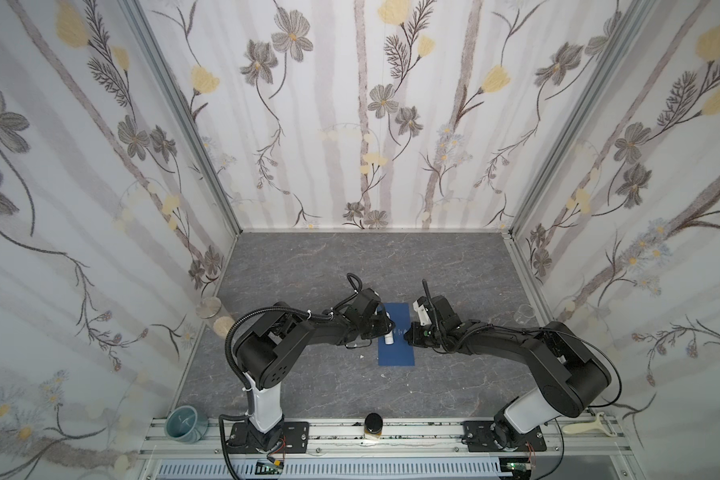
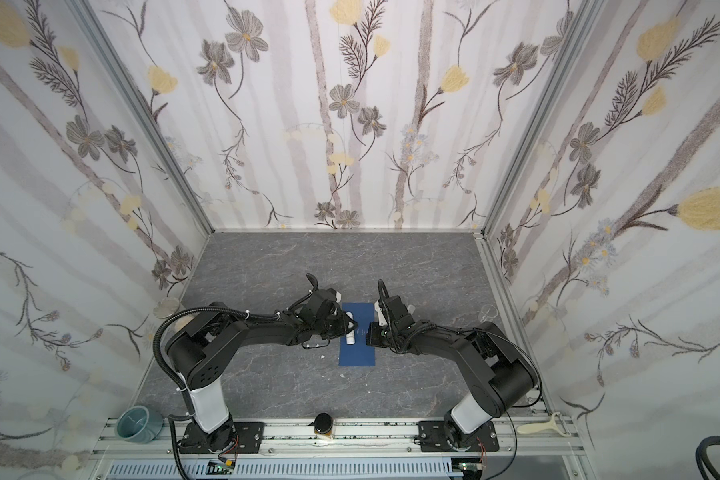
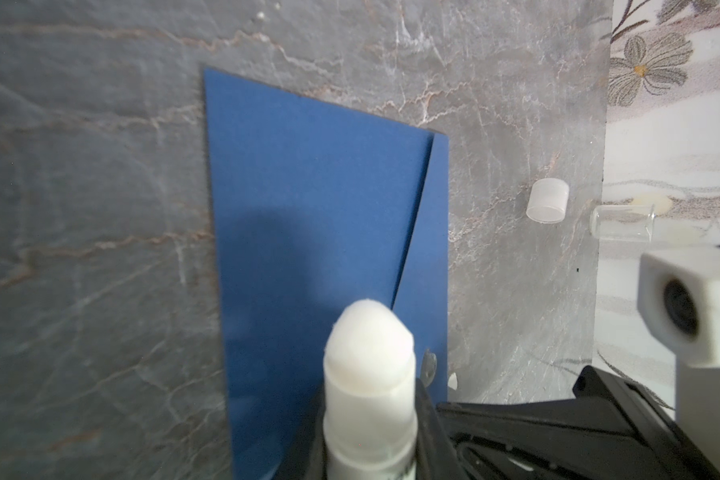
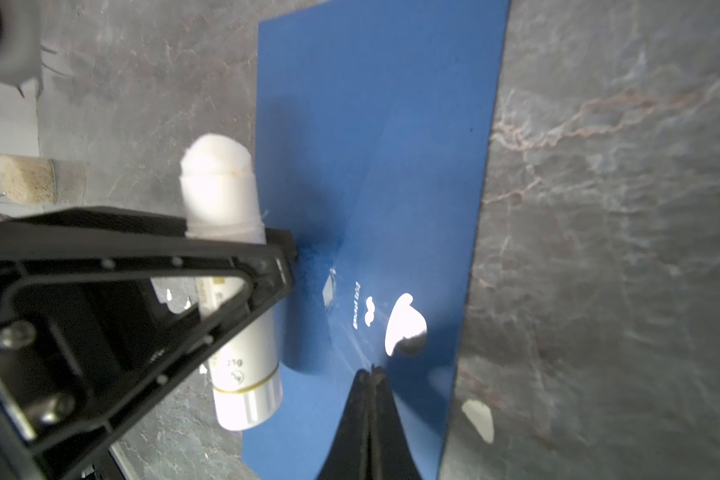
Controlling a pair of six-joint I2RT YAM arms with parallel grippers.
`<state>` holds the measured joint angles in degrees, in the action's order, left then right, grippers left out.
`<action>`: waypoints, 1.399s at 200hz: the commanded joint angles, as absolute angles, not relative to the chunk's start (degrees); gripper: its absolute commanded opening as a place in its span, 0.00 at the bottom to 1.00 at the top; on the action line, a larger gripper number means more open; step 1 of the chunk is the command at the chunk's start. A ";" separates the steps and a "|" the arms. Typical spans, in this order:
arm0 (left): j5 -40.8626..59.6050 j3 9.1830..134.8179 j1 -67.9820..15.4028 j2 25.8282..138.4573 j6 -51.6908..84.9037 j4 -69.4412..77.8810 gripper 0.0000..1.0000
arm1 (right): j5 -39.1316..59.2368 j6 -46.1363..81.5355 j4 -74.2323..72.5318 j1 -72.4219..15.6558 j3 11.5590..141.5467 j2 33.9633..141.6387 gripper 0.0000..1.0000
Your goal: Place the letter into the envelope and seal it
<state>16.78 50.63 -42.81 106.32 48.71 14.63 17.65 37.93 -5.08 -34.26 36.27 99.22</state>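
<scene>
The left hand is clamped on an uncapped white glue stick, held over the nearest edge of the envelope. The right hand, jaws together, rests its tips beside the pale mark. The envelope lies flat on the table between both hands, long axis crosswise to them, flap folded down. Past the right hand lie a loose cap and a glass beaker.

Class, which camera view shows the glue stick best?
The right wrist view: it shows the glue stick nearly whole, bare tip to labelled base. The left wrist view shows only its tip, close up; both top views show it tiny.
</scene>
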 commanded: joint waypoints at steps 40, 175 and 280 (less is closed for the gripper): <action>15.73 49.70 -43.06 106.97 49.57 7.12 0.00 | 18.24 39.46 -7.76 -35.25 36.61 101.56 0.00; 15.16 48.87 -43.34 106.46 50.01 7.21 0.00 | 17.70 38.80 -6.51 -35.20 38.61 101.78 0.00; 14.96 48.90 -43.49 106.35 50.19 7.21 0.00 | 19.75 39.86 -8.04 -35.70 39.08 104.50 0.00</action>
